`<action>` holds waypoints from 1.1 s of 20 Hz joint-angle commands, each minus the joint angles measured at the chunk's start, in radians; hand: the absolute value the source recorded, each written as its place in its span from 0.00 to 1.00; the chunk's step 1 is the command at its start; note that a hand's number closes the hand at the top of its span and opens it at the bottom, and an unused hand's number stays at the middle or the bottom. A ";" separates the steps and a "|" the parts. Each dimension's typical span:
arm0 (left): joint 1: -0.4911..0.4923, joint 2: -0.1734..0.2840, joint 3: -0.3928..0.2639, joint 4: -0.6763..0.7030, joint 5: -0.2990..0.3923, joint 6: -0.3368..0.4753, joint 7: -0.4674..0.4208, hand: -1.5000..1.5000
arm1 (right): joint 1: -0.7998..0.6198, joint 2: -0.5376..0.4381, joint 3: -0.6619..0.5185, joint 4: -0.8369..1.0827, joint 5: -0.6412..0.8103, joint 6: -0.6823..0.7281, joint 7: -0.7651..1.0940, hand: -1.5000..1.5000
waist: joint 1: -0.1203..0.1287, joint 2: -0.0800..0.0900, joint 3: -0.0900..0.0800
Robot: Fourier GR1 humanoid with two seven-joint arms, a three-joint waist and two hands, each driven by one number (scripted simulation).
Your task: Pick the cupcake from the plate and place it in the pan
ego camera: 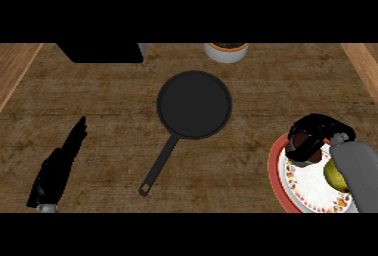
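- My right hand (pixel 319 131) curls over the cupcake (pixel 308 150) at the plate's (pixel 279 172) 12 o'clock rim, fingers wrapped round it, the dark cake mostly hidden beneath them.
- My left hand (pixel 57 165) rests at 8 o'clock on the counter (pixel 103 100), fingers straight, holding nothing.
- The pan (pixel 195 104) lies well apart toward 10 o'clock from the plate, handle trailing to 7.
- Best practice, I judge: lift straight up before swinging across, clear of the yellow fruit (pixel 336 176) beside it.

Brown wooden counter (pixel 111 100) — paler wood strips (pixel 15 65) at both sides.
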 commanded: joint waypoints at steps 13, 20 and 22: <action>-0.002 0.003 0.030 0.010 -0.002 -0.009 -0.015 0.50 | 0.283 0.082 0.230 -0.531 0.518 -0.572 0.248 1.00 | -0.019 -0.007 0.001; 0.004 -0.001 0.020 0.002 -0.002 -0.020 0.005 0.50 | 0.166 0.028 0.322 -0.745 0.738 -0.665 0.219 1.00 | -0.005 -0.006 0.000; -0.003 0.000 0.019 -0.008 -0.016 -0.018 0.003 0.50 | 0.122 0.036 0.307 -0.722 0.734 -0.643 0.195 1.00 | 0.001 -0.001 0.001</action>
